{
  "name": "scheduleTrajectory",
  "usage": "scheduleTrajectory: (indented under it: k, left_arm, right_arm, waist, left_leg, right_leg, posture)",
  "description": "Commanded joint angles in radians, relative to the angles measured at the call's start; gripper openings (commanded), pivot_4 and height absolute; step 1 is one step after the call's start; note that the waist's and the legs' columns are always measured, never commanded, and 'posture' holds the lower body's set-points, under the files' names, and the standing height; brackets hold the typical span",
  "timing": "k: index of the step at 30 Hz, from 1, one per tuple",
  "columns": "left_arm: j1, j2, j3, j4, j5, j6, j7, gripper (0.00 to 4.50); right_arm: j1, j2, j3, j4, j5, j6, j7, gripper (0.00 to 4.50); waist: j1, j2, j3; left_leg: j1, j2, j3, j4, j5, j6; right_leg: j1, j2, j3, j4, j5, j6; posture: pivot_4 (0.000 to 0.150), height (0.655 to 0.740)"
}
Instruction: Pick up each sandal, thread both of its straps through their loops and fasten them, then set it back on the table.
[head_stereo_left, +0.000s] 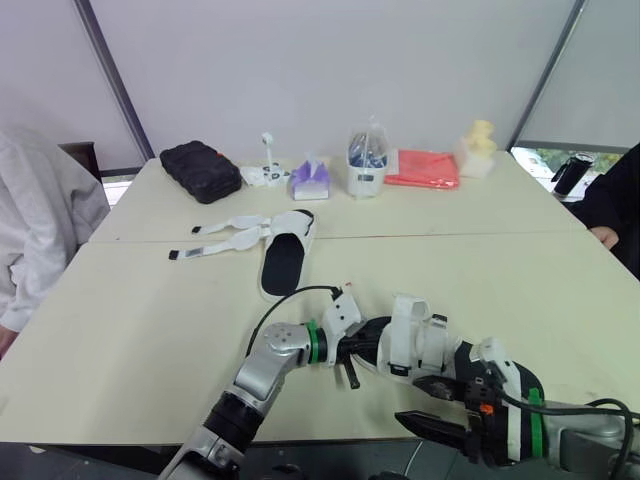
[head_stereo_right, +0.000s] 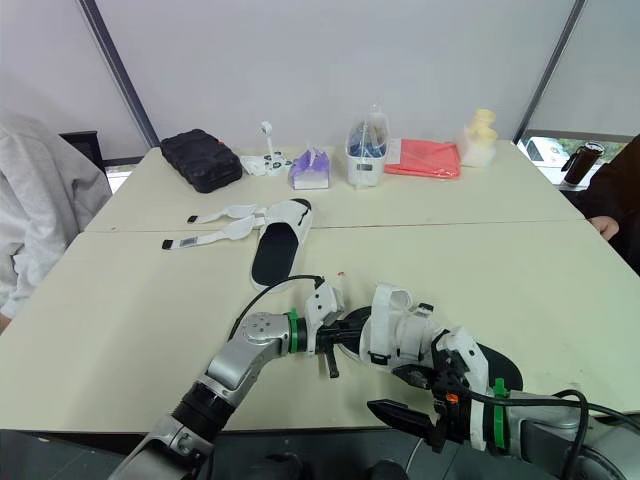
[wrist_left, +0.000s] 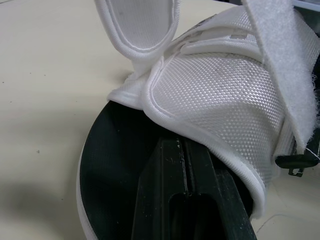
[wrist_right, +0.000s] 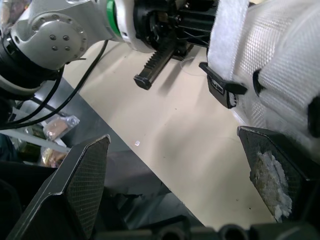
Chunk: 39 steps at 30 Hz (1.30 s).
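A pale worktop (head_stereo_left: 130, 330) is seen, made of two surfaces joined along a seam, and a person's grey sleeve (head_stereo_left: 40, 220) is seen at its left edge. Along the far side a black case (head_stereo_left: 200, 170), a red folder (head_stereo_left: 422, 168), a clear container (head_stereo_left: 367, 160) and a purple tissue pack (head_stereo_left: 310, 180) are lined up. The far sandal (head_stereo_left: 283, 262) is laid flat near the middle of the worktop, across the seam, with its black footbed upward and its two white straps (head_stereo_left: 225, 240) spread open to the robot's left. The near sandal (head_stereo_left: 410, 335) is found close to the near edge, between the two arms, its white mesh upper standing above the black footbed and one strap raised. The left gripper (wrist_left: 185, 165) is pushed in over the footbed beneath the upper; its two fingers are pressed together with no gap visible, and their tips are hidden by the white fabric, so it cannot be told whether anything is pinched. The right gripper (wrist_right: 172, 136) is held just beside the sandal's near side with its fingers spread wide apart and nothing between them. A small black loop (wrist_right: 222, 87) is seen on the side of the upper, just beyond one right finger.
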Motion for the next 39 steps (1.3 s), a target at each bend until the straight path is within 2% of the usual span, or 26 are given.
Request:
scheduleTrajectory:
  k: [1,7,17,31,33,35,39]
  left_arm:
    - [0.036,0.007,-0.061,0.039,0.017,0.048,-0.021,0.0]
    - [0.035,0.007,-0.059,0.042,0.017,0.047,-0.022,0.0]
    - [0.035,0.005,-0.055,0.044,0.018,0.041,-0.016,0.0]
    - [0.038,-0.001,-0.052,0.049,0.013,0.034,-0.015,0.0]
    - [0.038,-0.001,-0.052,0.049,0.013,0.033,-0.015,0.0]
    - [0.037,-0.002,-0.052,0.052,0.013,0.031,-0.017,0.0]
    - [0.035,-0.003,-0.051,0.056,0.012,0.028,-0.02,0.0]
  right_arm:
    - [-0.036,0.037,-0.003,-0.013,0.013,-0.013,-0.016,4.43]
    - [-0.071,0.078,-0.018,-0.032,0.06,0.01,-0.052,4.43]
    - [-0.048,0.092,0.001,0.007,0.023,0.054,-0.114,4.43]
    - [-0.063,0.281,-0.065,-0.006,0.14,0.054,-0.355,4.43]
    - [-0.062,0.294,-0.065,-0.006,0.141,0.054,-0.381,3.9]
    - [-0.056,0.32,-0.065,-0.006,0.144,0.045,-0.418,3.09]
    - [-0.048,0.358,-0.077,-0.008,0.166,0.041,-0.468,1.0]
  waist:
    - [0.0,0.0,0.0]
    - [-0.002,0.0,0.0]
    - [-0.001,0.0,-0.001]
    - [-0.006,-0.003,-0.003]
    - [-0.006,-0.003,-0.003]
    - [-0.005,-0.003,-0.003]
    - [-0.004,-0.002,-0.003]
  left_leg:
    - [0.0,0.0,0.0,0.0,0.0,0.0]
    - [0.0,0.0,0.0,0.0,0.0,0.0]
    - [0.001,0.0,0.0,0.0,0.0,0.0]
    - [0.004,0.001,0.0,0.0,0.0,0.0]
    - [0.005,0.001,0.0,0.0,0.0,0.0]
    - [0.006,0.0,0.0,0.0,0.0,0.0]
    - [0.005,0.0,0.0,-0.001,0.0,0.0]
  right_leg:
    - [0.0,0.0,0.0,0.0,0.0,0.0]
    - [0.0,0.0,0.0,0.0,0.0,0.0]
    - [0.0,0.0,0.0,0.001,0.0,0.0]
    - [0.003,0.001,0.002,0.001,0.0,-0.001]
    - [0.004,0.001,0.002,0.001,0.0,-0.001]
    - [0.004,0.001,0.002,0.001,-0.001,-0.002]
    - [0.003,0.001,0.002,0.001,0.0,-0.001]
  posture:
    - [0.15,0.74]
    - [0.15,0.74]
    - [0.15,0.74]
    - [0.15,0.74]
    - [0.15,0.74]
    - [0.15,0.74]
    - [0.15,0.74]
